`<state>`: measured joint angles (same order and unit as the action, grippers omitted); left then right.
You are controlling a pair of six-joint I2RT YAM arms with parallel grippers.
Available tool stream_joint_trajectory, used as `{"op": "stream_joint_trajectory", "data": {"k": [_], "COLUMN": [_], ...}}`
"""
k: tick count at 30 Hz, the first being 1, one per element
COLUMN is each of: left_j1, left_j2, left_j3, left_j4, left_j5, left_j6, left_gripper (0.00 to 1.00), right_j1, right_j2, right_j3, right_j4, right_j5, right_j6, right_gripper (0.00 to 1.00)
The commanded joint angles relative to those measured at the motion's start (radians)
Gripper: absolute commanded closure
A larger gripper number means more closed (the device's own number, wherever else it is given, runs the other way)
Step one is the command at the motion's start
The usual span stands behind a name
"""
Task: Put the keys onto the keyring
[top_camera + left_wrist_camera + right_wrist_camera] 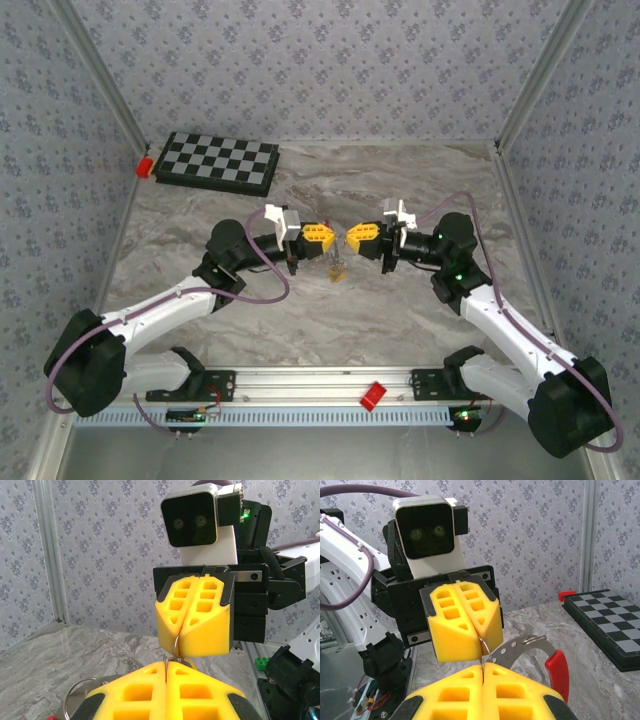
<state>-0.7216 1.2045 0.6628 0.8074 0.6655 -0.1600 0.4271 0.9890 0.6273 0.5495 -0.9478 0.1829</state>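
Over the middle of the table my left gripper (329,236) and right gripper (351,236) meet tip to tip, both shut. In the left wrist view my left gripper (166,666) pinches a thin grey wire, and the right gripper (177,649) facing it pinches a curved wire. The keyring (522,647) shows as a grey arc running to a red sleeve (557,671) beside my right gripper (483,666). The left gripper (480,643) holds a wire loop of it. A small yellow-orange key (338,270) hangs below the gap. Other keys are hidden.
A folded chessboard (218,162) lies at the back left with a red block (145,165) beside it. Another red block (374,395) sits on the front rail. Patterned walls close in the table (400,310) on three sides.
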Motion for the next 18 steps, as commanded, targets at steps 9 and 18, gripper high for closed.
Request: {"op": "stream_joint_trajectory", "data": {"k": [9,18], "left_j1": [0.004,0.004], "left_j2": [-0.019,-0.008], "left_j3": [0.037,0.041], "left_j4": [0.042,0.038], "left_j5": [0.041,0.039], "left_j6": [-0.016,-0.017], "left_gripper": [1.0,1.0], "right_j1": [0.002,0.01], "right_j2": [-0.006,0.002], "right_j3": [0.013,0.023], "right_j4": [-0.022,-0.025], "right_j5": [0.037,-0.003], "right_j6": [-0.03,-0.03], "right_gripper": [1.0,1.0]}}
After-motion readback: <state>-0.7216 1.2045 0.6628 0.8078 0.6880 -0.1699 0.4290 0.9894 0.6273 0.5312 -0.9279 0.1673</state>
